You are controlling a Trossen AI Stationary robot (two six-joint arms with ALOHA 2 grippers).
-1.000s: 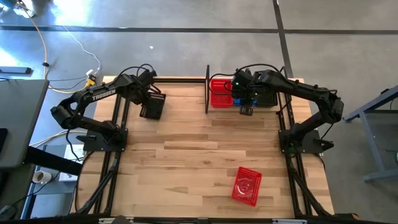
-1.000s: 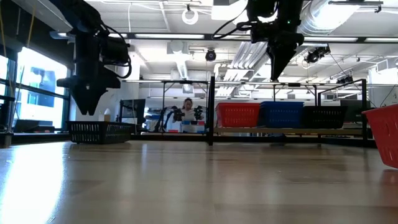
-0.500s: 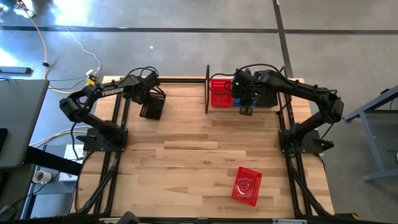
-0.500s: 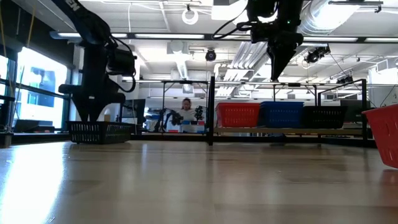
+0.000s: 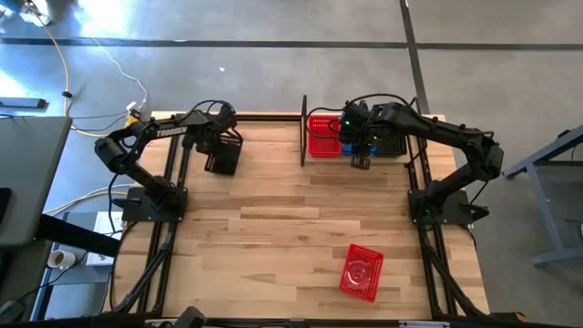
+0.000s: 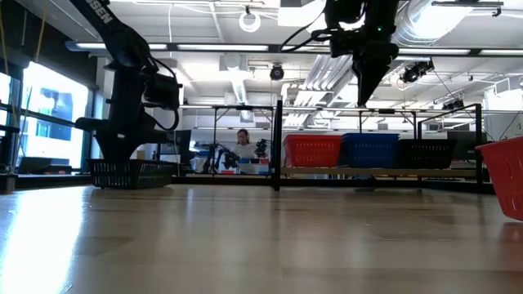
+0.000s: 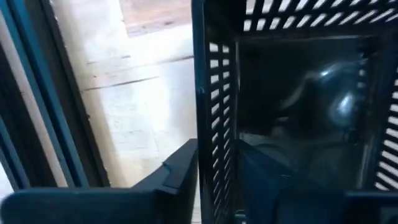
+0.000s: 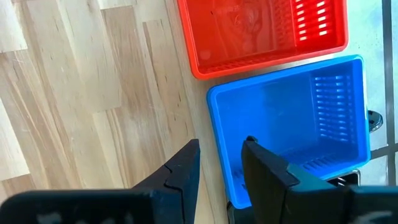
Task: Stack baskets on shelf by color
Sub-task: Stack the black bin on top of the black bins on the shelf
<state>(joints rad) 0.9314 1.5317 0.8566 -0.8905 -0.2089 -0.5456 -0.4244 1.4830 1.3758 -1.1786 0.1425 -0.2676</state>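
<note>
A black basket [image 5: 223,160] sits flat on the table near its far left corner. My left gripper [image 5: 224,146] is down in it, open, one finger [image 7: 177,177] outside a side wall [image 7: 212,124] and one inside. The shelf [image 5: 364,117] stands at the far edge and holds a red basket [image 6: 312,151], a blue basket [image 6: 369,151] and a black one [image 6: 425,153] side by side. My right gripper [image 6: 367,96] hangs open well above the blue basket [image 8: 292,118]. Another red basket [image 5: 362,271] lies near the table's near edge. My left gripper comes from above, pointing down, with one finger outside and one inside the black basket's side wall [image 7: 214,93]. Whether the fingers touch that wall I cannot tell. The basket rests flat on the table [image 6: 131,173].
The shelf's black upright [image 5: 303,132] stands left of the shelved red basket. Both arm bases [image 5: 150,202] [image 5: 442,210] sit at the table's sides. Bare wood [image 5: 273,228] lies between the shelf and the loose red basket. A person [image 6: 243,147] shows far behind.
My left gripper has come down toward the black basket until its fingers stand astride the wall. The basket has stayed where it was. My right arm has kept still.
</note>
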